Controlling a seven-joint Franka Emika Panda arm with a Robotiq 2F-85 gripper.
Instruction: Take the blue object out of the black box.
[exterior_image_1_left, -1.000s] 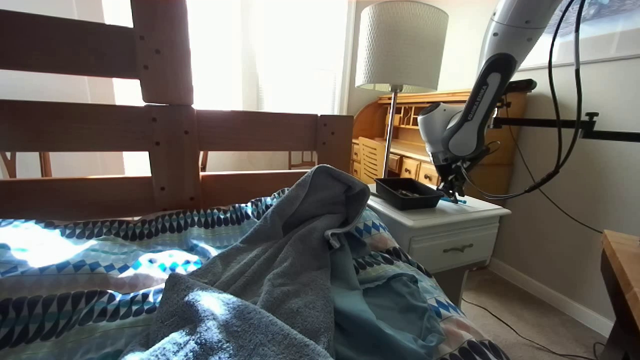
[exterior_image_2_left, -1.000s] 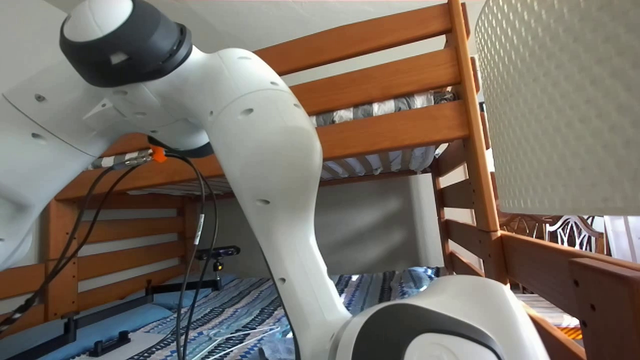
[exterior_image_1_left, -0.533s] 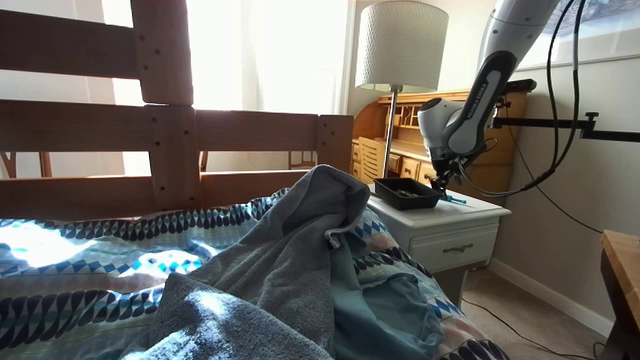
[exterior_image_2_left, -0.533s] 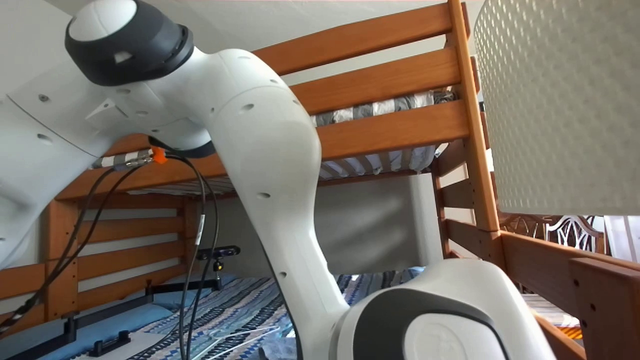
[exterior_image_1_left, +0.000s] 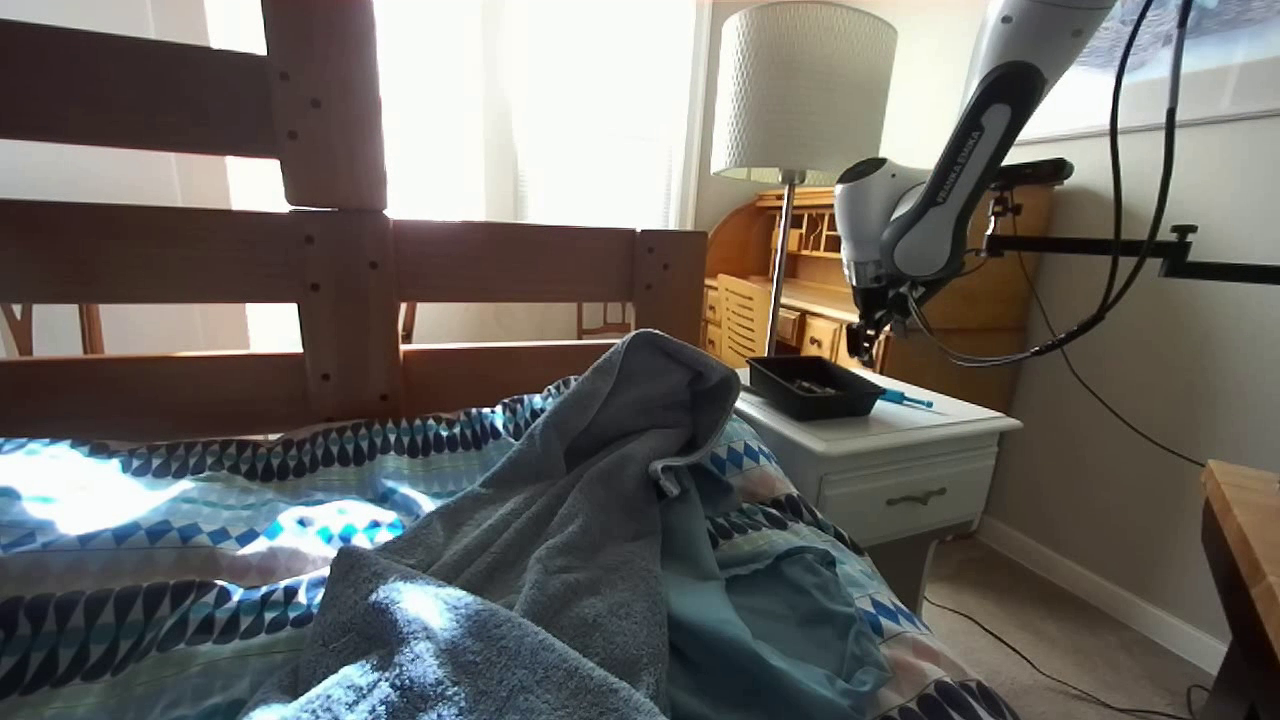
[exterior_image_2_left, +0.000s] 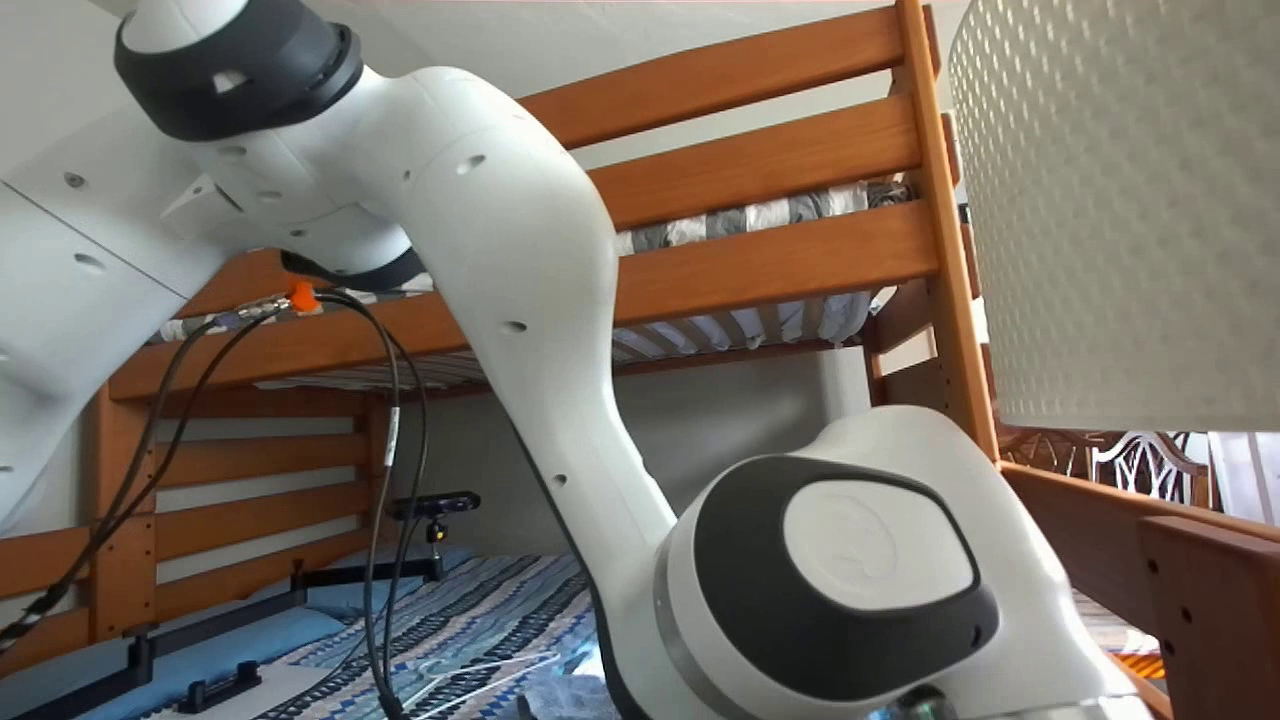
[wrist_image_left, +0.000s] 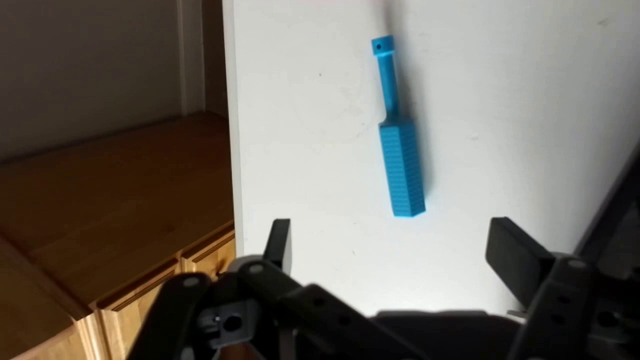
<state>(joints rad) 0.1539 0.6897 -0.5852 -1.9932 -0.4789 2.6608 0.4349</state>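
The blue object (wrist_image_left: 402, 167), a thick ribbed block with a thin handle, lies on the white nightstand top (wrist_image_left: 310, 165), outside the black box. In an exterior view the same blue object (exterior_image_1_left: 908, 399) shows beside the low black box (exterior_image_1_left: 832, 406), which has small dark items inside. My gripper (exterior_image_1_left: 862, 352) hangs above the nightstand near the box's edge. Seen from the wrist, the gripper (wrist_image_left: 391, 235) is open wide, with nothing between its pads (wrist_image_left: 520, 260); the blue object's thick end points toward the gap. A dark edge at the right of the wrist view may be the box.
Behind the nightstand stand a floor lamp (exterior_image_1_left: 805, 95) and a wooden roll-top desk (exterior_image_1_left: 960, 350). The bed with a grey towel (exterior_image_1_left: 560, 540) is beside the nightstand. A lampshade (exterior_image_2_left: 1120, 220) and bunk bed rails (exterior_image_2_left: 780, 270) flank the arm. Cables hang from the arm.
My gripper opened, let go of the blue object and rose away from the nightstand, shifting slightly toward the box. The blue object stays lying on the nightstand.
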